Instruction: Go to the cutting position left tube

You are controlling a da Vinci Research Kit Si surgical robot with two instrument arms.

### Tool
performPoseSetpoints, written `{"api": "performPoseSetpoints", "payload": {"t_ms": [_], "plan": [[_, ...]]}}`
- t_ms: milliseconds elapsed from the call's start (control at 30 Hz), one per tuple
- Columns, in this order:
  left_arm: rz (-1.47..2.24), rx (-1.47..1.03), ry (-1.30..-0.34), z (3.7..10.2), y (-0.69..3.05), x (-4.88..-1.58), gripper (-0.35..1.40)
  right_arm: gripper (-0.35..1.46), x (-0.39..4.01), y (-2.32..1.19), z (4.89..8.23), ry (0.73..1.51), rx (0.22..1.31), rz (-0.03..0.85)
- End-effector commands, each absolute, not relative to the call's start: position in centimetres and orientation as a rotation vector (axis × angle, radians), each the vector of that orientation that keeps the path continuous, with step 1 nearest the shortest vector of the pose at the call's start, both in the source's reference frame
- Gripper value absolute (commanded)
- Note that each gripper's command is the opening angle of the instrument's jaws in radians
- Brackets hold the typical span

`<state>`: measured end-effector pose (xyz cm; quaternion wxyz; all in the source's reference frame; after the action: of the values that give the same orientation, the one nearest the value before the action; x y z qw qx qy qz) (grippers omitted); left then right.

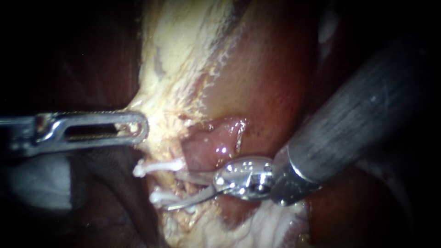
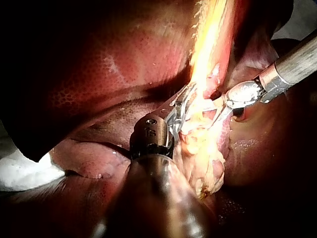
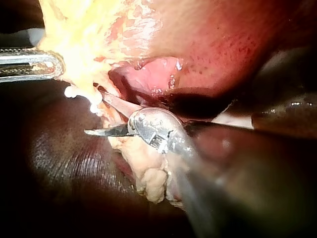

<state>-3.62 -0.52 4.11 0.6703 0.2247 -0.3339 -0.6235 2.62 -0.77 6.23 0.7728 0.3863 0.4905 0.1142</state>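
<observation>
Steel right instrument (image 1: 173,190), parted tips partly tissue-hidden

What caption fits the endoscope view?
Right instrument, blades open beside white clips; left instrument grips pale tissue.

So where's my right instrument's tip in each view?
Endoscope view: right instrument, blades open, lower middle beside two white tubes.
Left wrist view: right instrument just beside the left instrument, across the yellow tissue.
Right wrist view: near the middle, blades ahead toward the tubes.
Shared landmark: the left instrument on the yellow tissue.
</observation>
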Motion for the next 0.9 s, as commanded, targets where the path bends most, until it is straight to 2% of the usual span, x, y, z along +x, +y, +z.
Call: {"api": "performPoseSetpoints", "payload": {"t_ms": [33,700,900], "plan": [[-1.405,0.506,-0.752,4.11,-0.52,-3.63,-0.35,1.43,2.63,-0.77,6.24,1.063,0.838,0.246],[-1.408,0.502,-0.752,4.10,-0.53,-3.64,-0.35,1.38,2.96,-0.87,6.23,1.107,0.951,0.153],[-1.409,0.501,-0.752,4.10,-0.53,-3.65,-0.35,1.38,3.06,-0.88,6.27,1.111,0.959,0.164]]}}
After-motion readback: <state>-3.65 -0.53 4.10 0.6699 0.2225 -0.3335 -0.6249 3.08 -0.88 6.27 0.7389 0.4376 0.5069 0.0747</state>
